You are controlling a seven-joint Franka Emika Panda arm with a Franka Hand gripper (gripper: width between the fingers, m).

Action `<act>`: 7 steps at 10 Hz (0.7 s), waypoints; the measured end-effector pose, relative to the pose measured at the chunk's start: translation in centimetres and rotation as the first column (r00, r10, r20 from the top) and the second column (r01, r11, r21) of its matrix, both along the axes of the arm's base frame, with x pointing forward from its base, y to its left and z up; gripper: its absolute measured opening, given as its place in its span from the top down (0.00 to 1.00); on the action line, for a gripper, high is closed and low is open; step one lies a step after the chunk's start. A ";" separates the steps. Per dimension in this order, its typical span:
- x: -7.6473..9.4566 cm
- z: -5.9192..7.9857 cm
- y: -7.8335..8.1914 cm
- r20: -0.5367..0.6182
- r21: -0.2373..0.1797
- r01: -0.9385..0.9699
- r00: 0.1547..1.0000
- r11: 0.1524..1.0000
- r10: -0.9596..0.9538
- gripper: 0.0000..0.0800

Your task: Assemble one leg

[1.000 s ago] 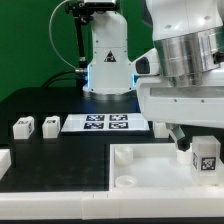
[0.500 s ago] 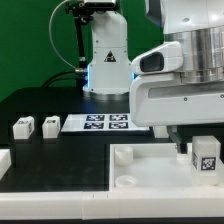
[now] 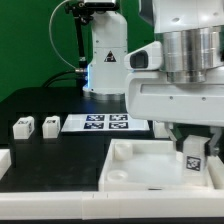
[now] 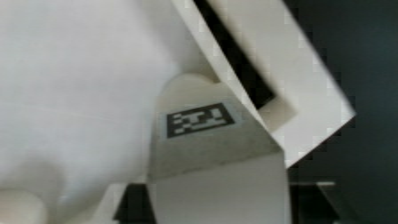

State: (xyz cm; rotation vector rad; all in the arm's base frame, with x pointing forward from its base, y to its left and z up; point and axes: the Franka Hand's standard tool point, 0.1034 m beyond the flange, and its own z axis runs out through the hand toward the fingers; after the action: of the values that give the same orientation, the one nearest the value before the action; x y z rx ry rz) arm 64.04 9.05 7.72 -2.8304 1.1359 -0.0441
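My gripper [image 3: 190,146] is at the exterior view's right, over the large white tray [image 3: 135,178]. It is shut on a leg [image 3: 192,157], a small white block with a black-and-white marker, slightly tilted over the tray's near right part. In the wrist view the leg [image 4: 199,140] fills the gap between my two dark fingers [image 4: 157,200], its marker facing the camera, with the tray's rim [image 4: 294,90] beside it. I cannot tell whether the leg's lower end touches the tray. Two more legs [image 3: 22,127] [image 3: 50,125] stand on the black table at the left.
The marker board [image 3: 105,123] lies behind the tray, in front of the robot base [image 3: 105,60]. A white part [image 3: 4,160] shows at the left edge. The tray has round sockets near its front and back left corners [image 3: 122,170].
The arm has shifted left. The leg in my gripper now sits tilted, and the tray has shifted and turned a little, its near left corner moving left.
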 end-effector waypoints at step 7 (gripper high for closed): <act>-0.4 -0.2 -2.4 -0.006 -0.042 0.250 0.968 0.967 -0.250 0.48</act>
State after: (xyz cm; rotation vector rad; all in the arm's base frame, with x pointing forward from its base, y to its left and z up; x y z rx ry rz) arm 63.65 6.60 7.54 -2.7055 1.5041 -0.0701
